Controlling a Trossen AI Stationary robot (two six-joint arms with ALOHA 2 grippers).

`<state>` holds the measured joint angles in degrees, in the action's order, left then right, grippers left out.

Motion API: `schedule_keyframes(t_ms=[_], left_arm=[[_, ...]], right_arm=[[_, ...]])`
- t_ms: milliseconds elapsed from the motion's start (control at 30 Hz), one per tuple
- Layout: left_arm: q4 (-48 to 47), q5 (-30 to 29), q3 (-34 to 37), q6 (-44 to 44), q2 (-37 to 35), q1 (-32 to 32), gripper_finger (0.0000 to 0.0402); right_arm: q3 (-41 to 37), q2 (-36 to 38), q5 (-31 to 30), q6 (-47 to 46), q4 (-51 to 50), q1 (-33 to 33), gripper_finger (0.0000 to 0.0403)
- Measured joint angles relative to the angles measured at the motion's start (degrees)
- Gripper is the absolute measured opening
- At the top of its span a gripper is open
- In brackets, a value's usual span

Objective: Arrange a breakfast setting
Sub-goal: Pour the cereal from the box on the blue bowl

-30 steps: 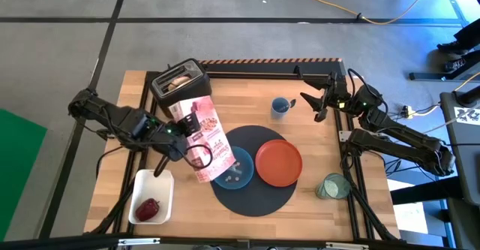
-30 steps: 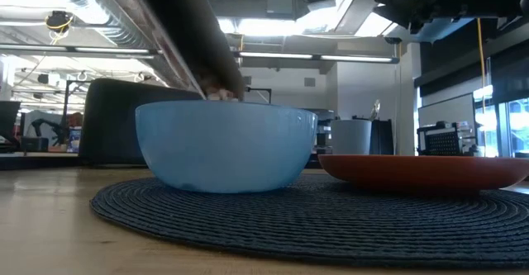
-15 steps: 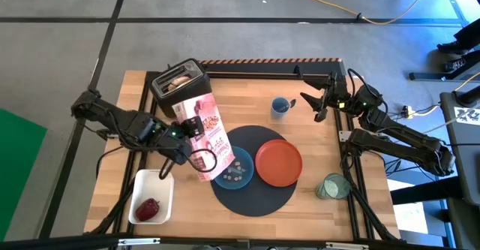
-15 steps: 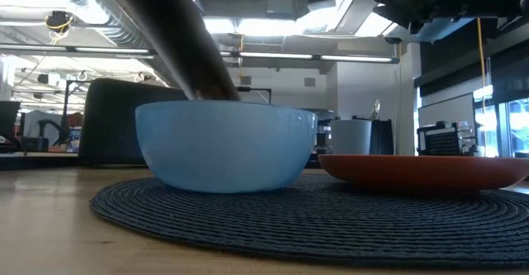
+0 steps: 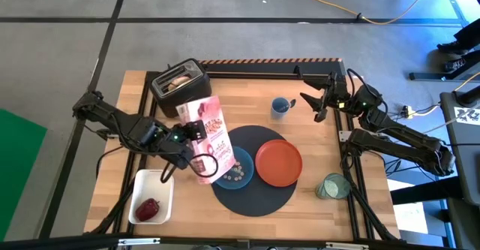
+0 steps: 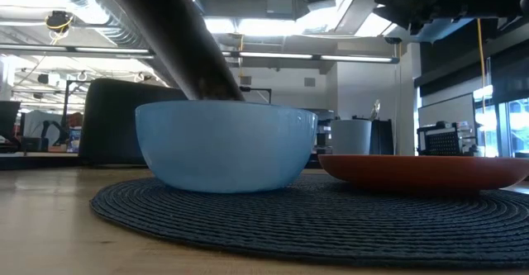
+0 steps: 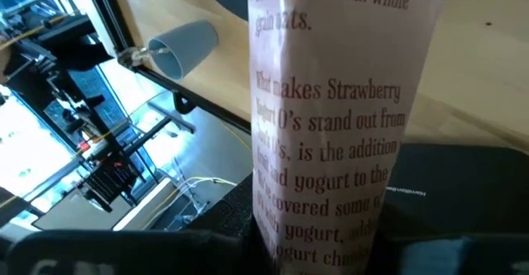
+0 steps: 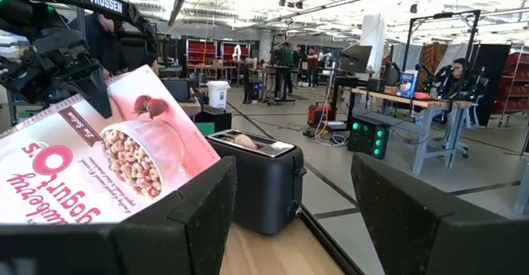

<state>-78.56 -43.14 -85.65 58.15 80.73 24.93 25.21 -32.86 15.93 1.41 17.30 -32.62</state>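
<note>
My left gripper [image 5: 192, 132] is shut on a pink-and-white cereal box [image 5: 212, 140], which slants down over the light-blue bowl [image 5: 238, 172]. The bowl stands on the round dark-navy placemat [image 5: 255, 196] and holds cereal rings. The orange-red plate [image 5: 278, 162] sits beside it on the mat. In the low view the box [image 6: 169, 35] slants down behind the bowl [image 6: 223, 147]. My right gripper [image 5: 318, 105] is open and empty at the table's far right. A spoon [image 5: 293, 101] stands in a blue cup [image 5: 280, 106]. My left gripper pinches the cereal box across its thickness, with the narrow printed side [image 7: 331, 143] showing between its fingers [image 7: 207, 246]. It comes at the box from the table's left, about mid-length. The box is lifted clear and tilted, its lower end over the bowl.
A black toaster [image 5: 178, 83] with toast [image 5: 178, 79] stands at the far left. A white tray [image 5: 152, 196] at the near left holds a red fruit [image 5: 148, 207]. A green-tinted glass [image 5: 331, 186] lies at the table's near right edge.
My left gripper has shifted a little toward the table's right with the tilted box. More cereal rings now lie in the bowl than a second ago.
</note>
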Motion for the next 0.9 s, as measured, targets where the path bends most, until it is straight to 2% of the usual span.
schedule_keyframes(t_ms=[433,667,900], left_arm=[[-0.2,-1.3,0.0,-0.5,0.6,0.2,0.01],[-0.4,-6.0,0.0,2.2,0.8,1.9,0.01],[-0.3,-6.9,0.0,2.1,1.4,3.6,0.01]], right_arm=[[0.0,0.0,0.1,0.0,-0.4,0.0,0.0232],[0.0,0.0,0.1,0.0,-0.4,0.0,0.0232],[0.0,0.0,0.1,0.0,-0.4,0.0,0.0232]])
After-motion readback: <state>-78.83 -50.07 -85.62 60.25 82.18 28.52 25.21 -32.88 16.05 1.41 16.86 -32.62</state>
